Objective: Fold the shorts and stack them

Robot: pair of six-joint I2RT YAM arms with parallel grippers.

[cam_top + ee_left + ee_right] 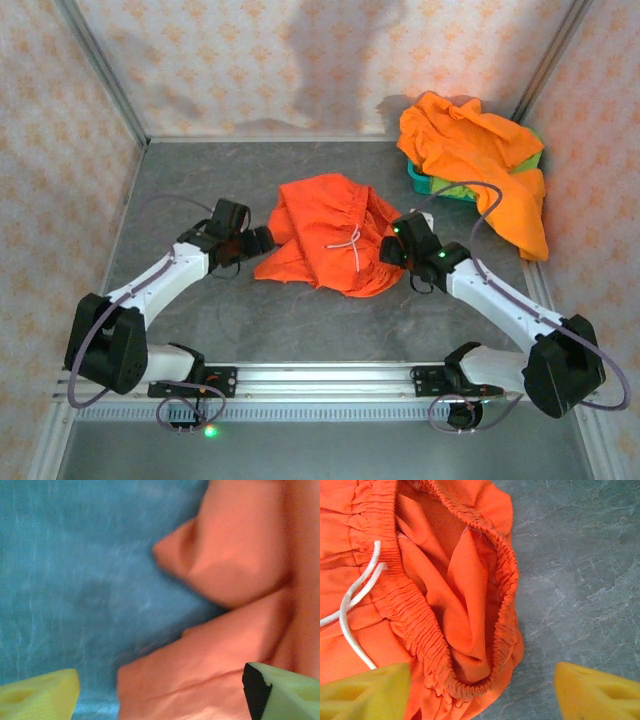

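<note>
Centrally, crumpled orange shorts (330, 235), bare table (300, 320) around, basket (416, 177) far-right corner.

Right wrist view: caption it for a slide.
Open right gripper above orange shorts, elastic waistband and pale drawstring showing, on grey table.

No text readable anywhere. Orange shorts (325, 225) show no label, brand or number I can make out.

Bright, even light; soft shadow on the back wall (330, 60); left wrist view blurry, blue-tinted.
</note>
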